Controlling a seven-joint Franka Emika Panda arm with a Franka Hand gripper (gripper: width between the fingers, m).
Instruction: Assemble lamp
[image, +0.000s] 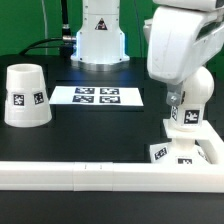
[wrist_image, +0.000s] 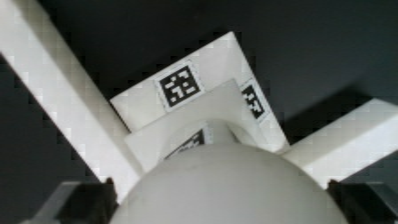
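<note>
The bulb (image: 194, 93) stands upright on the flat square base (image: 186, 151) at the exterior view's right, its tagged neck down. My gripper (image: 181, 100) comes down from above and is shut on the bulb's round head. In the wrist view the head (wrist_image: 214, 180) fills the space between the two dark fingers (wrist_image: 71, 200), with the gripper (wrist_image: 214, 205) around it and the tagged base (wrist_image: 192, 88) below. The conical shade (image: 27, 96) stands alone, wide end down, at the exterior view's left.
The long white rail (image: 90, 176) runs along the table's front, right against the base; it also shows in the wrist view (wrist_image: 63, 90). The marker board (image: 97, 96) lies flat at mid-table. The robot's base (image: 98, 40) stands behind it.
</note>
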